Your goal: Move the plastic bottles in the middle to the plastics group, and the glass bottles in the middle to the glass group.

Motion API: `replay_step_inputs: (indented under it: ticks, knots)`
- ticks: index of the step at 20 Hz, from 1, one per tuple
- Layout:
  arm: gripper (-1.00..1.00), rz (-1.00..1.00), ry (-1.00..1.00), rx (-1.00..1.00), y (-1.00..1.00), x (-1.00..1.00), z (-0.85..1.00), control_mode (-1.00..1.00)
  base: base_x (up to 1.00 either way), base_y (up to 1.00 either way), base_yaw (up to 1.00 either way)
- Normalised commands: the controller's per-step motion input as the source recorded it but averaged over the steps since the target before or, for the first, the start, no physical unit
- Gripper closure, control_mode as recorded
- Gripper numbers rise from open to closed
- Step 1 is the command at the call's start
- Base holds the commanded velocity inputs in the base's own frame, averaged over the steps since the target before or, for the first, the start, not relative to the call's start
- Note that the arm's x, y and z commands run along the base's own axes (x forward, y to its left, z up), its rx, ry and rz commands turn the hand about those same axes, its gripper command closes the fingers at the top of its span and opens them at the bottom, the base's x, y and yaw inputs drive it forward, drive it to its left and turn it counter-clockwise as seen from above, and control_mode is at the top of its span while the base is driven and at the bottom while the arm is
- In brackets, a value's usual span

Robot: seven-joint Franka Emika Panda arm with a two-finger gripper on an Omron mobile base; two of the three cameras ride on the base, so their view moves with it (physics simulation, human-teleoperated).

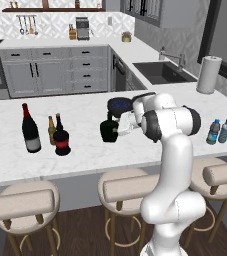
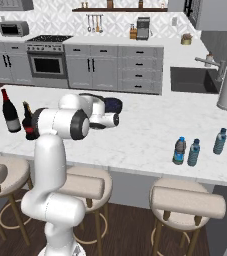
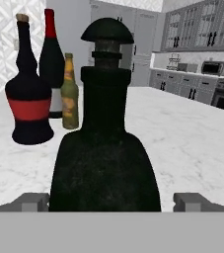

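All-black bottle sits between the spread claw tips, open counter beside.

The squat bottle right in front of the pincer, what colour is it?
All black, cap included. The squat bottle shows best in the hand view, between the pincer tips.

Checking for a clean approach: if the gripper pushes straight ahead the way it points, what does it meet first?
The all-black squat bottle, dead ahead between the open fingertips of the gripper; the gap is unclear.
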Motion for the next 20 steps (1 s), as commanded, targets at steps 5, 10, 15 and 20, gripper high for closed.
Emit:
replay_step_inputs:
  ticks: [5,10,15,20]
  knots:
    - [1.00,0.00,0.01,0.00,0.00,0.00,0.00,-1.00,0.00,0.00,0.00]
    - [1.00,0.05,-0.02,0.02,0.17,0.00,0.02,-1.00,0.00,0.00,0.00]
    - [1.00,0.14,-0.05,0.03,0.61,0.02,0.13,-1.00,0.00,0.00,0.00]
    - [1.00,0.13,0.00,0.00,0.79,0.01,0.02,-1.00,0.00,0.00,0.00]
